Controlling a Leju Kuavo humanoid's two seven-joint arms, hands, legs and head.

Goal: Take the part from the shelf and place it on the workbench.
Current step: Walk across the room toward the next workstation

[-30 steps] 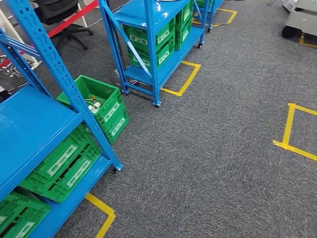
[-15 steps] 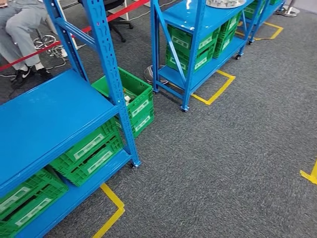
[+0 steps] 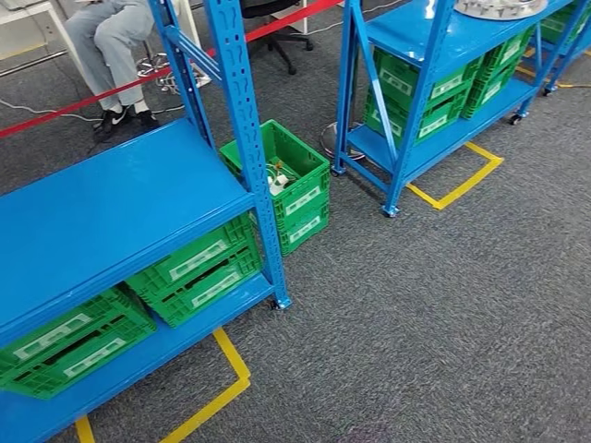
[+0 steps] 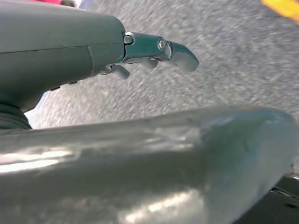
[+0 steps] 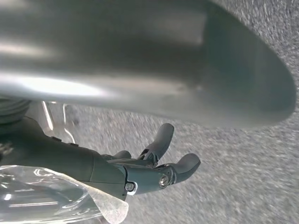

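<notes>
Head view: blue shelf above green crates | left hand empty, fingers apart | right hand likewise

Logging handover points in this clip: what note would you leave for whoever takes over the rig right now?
Left hand: open, fingers out, over the carpet.
Right hand: fingers apart; clear plastic film lies against it, and I cannot tell whether it is held.
Things: the near blue shelf has a bare middle board. A pale round item on the far shelf may be the part.
Done: no placement visible.
Left: get the part and set it on the workbench.
</notes>
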